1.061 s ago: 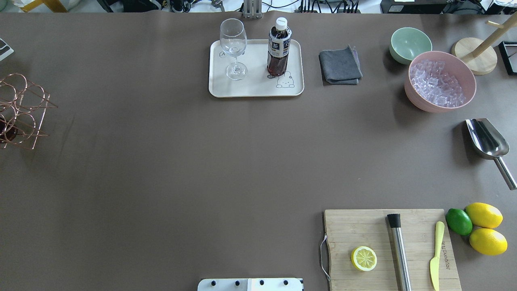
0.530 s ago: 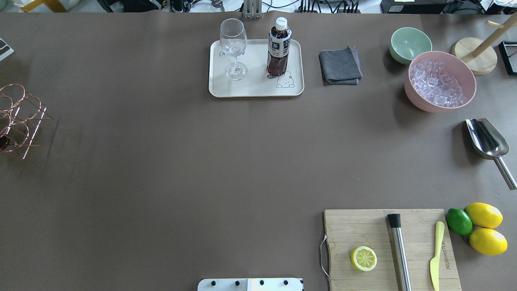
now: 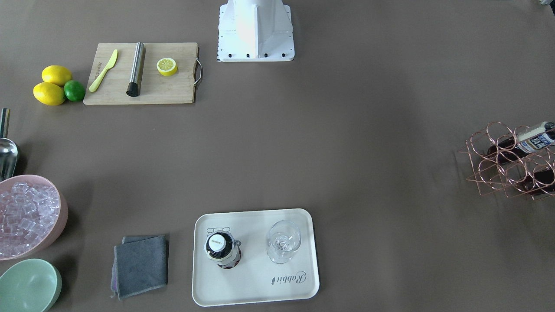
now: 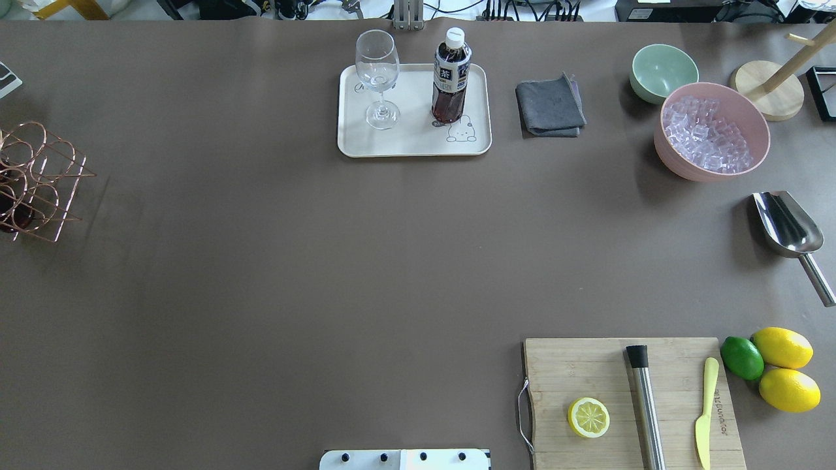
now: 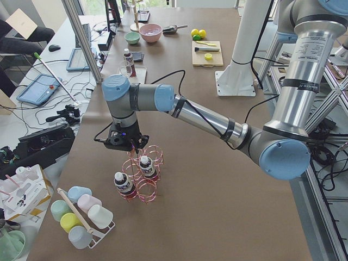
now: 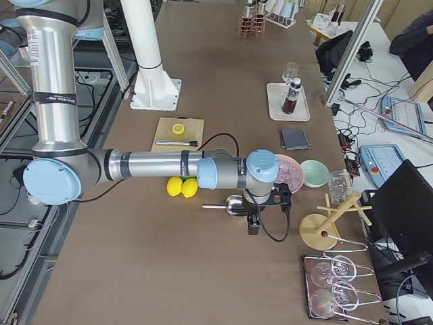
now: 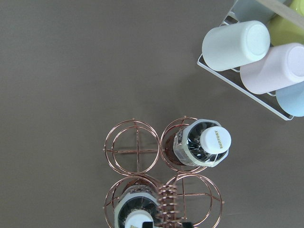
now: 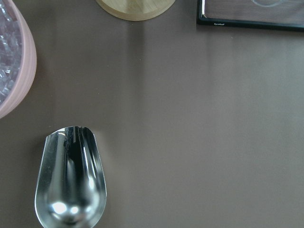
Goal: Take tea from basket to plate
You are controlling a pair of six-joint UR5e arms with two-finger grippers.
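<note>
The tea (image 4: 450,78) stands upright on the cream plate (image 4: 411,140), beside a wine glass (image 4: 379,78); it also shows in the front view (image 3: 222,249). The copper basket (image 4: 36,179) is at the table's far left edge with two similar bottles (image 7: 204,145) in its cells. My left gripper (image 5: 130,145) is directly over the basket and shut on its coiled handle (image 7: 166,202). My right gripper (image 6: 252,227) hovers by the metal scoop (image 8: 71,180), far from the plate; its fingers are hidden, so I cannot tell its state.
A rack of pastel cups (image 7: 256,57) stands close beside the basket. At the right are a pink bowl of ice (image 4: 712,130), a green bowl (image 4: 663,70), a grey cloth (image 4: 550,106), and a cutting board (image 4: 627,391) with lemons.
The basket shifted toward the robot along the left edge, then back away again, held by its handle. The tea, the plate and the glass have not moved.
</note>
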